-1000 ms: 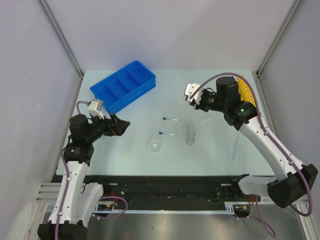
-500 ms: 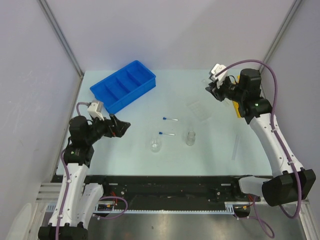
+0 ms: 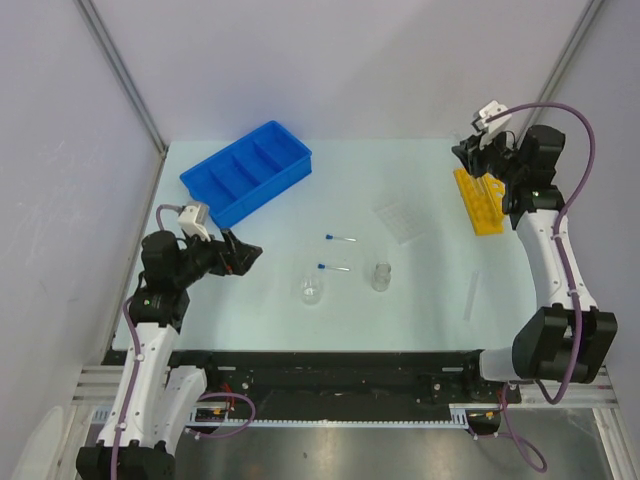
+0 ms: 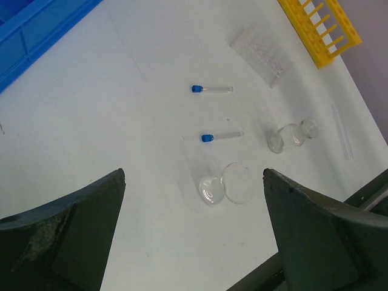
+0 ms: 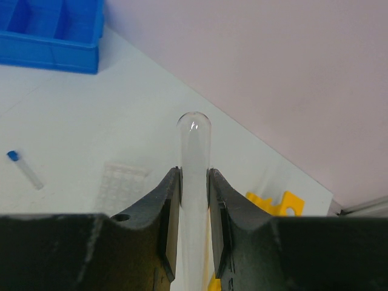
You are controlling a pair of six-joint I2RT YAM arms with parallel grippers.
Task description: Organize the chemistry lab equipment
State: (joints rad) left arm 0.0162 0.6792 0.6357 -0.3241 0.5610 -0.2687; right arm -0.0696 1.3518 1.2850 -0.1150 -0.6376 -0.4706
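My right gripper (image 3: 470, 156) is shut on a long clear tube (image 5: 194, 151) and holds it over the far end of the yellow holed rack (image 3: 479, 201); the rack also shows in the right wrist view (image 5: 274, 204). My left gripper (image 3: 244, 252) is open and empty, left of the beaker (image 3: 311, 291). The vial (image 3: 381, 276) stands right of the beaker. Two blue-capped tubes (image 3: 340, 238) (image 3: 333, 267) lie mid-table. The clear plate (image 3: 399, 221) lies left of the rack. A second long tube (image 3: 471, 295) lies at the near right. The blue divided tray (image 3: 247, 172) is at the far left.
Grey walls close in the table on the left, back and right. The table's near edge runs along the black rail by the arm bases. In the left wrist view the beaker (image 4: 225, 188), vial (image 4: 292, 136) and both capped tubes lie ahead of the open fingers.
My right arm has swung from above the clear plate to the far right, now over the rack's far end, still holding the tube. The left arm has not moved.
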